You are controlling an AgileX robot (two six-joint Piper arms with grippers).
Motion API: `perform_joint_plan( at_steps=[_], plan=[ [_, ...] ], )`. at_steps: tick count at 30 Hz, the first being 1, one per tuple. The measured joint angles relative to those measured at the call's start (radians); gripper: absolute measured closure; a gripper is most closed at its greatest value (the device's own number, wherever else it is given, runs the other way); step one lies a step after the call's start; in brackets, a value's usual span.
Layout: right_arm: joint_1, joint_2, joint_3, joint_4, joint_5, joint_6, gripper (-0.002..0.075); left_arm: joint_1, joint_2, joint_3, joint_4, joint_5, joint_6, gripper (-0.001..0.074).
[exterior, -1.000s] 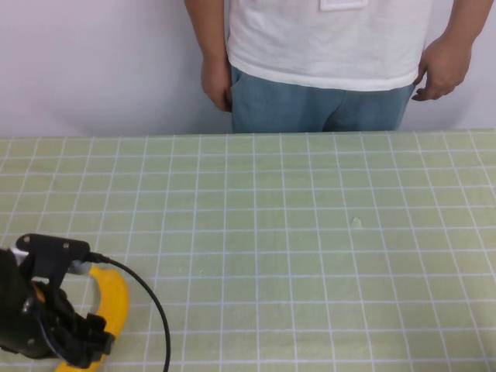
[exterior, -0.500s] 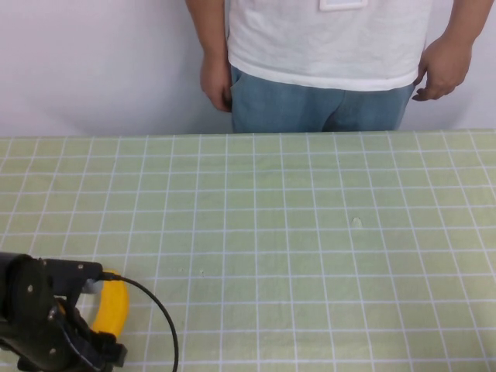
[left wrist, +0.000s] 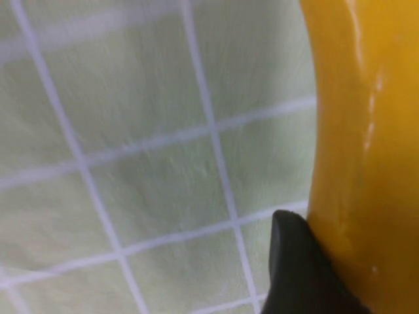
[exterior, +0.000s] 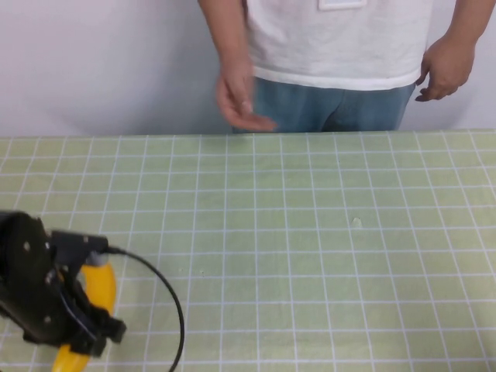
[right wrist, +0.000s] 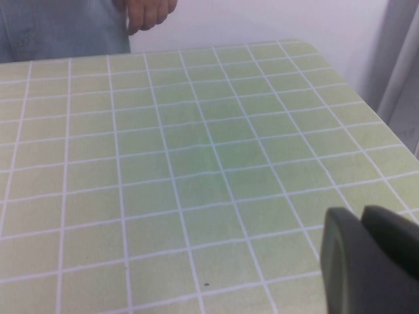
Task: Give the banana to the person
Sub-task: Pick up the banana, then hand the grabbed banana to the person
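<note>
The banana (exterior: 91, 298) at the lower left is bright, glossy yellow. The left gripper (exterior: 77, 329) over it is black, as is its cable (exterior: 167, 298). The right gripper (right wrist: 373, 261), lower right in its wrist view, is dark grey. The table (exterior: 310, 256) is pale green with a white grid. The person (exterior: 341, 54) at the top wears a white T-shirt and blue jeans against a white wall (exterior: 101, 62).
</note>
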Motion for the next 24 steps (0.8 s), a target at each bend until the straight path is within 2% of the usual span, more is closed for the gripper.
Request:
perform_joint_plan(
  at_steps=[8,17,21,24],
  plan=[
    [0.000,0.000,0.000,0.000,0.000,0.000,0.0736,0.000,-0.161,-0.167,0.058,0.168,0.045,0.0451],
    [0.000,0.000,0.000,0.000,0.000,0.000,0.0736,-0.008,-0.189,-0.449,0.069,0.355,0.179,0.0451],
    [0.000,0.000,0.000,0.000,0.000,0.000,0.0736,-0.061,-0.150,-0.595,0.070,0.434,0.270,0.0451],
    [0.000,0.000,0.000,0.000,0.000,0.000,0.0736,-0.123,-0.085,-0.700,0.078,0.495,0.407,0.0451]
  ],
)
